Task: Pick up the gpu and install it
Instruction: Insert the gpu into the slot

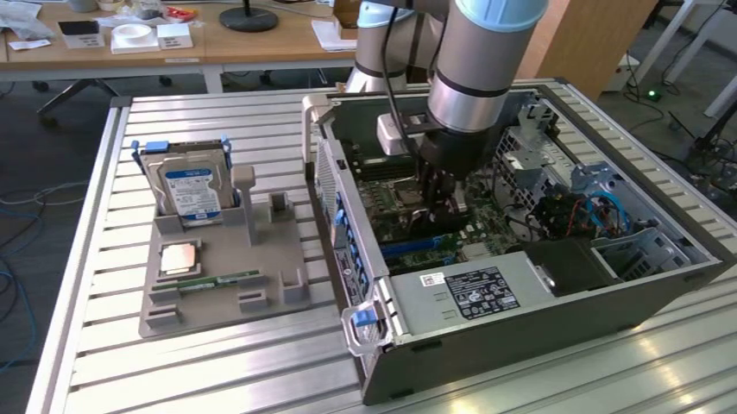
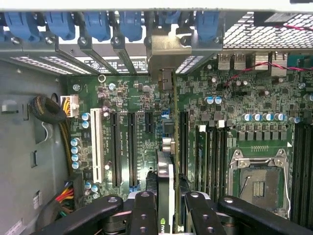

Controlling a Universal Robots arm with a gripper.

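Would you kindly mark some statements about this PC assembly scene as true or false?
1. The end effector is inside the open computer case. True.
2. The hard drive lies flat inside the case. False: it stands upright in the grey holder, outside the case on the exterior view's left.
3. The gpu sits between the end effector's fingers, above the motherboard slots. True.
4. A cooler covers the CPU socket. False: the socket is bare.
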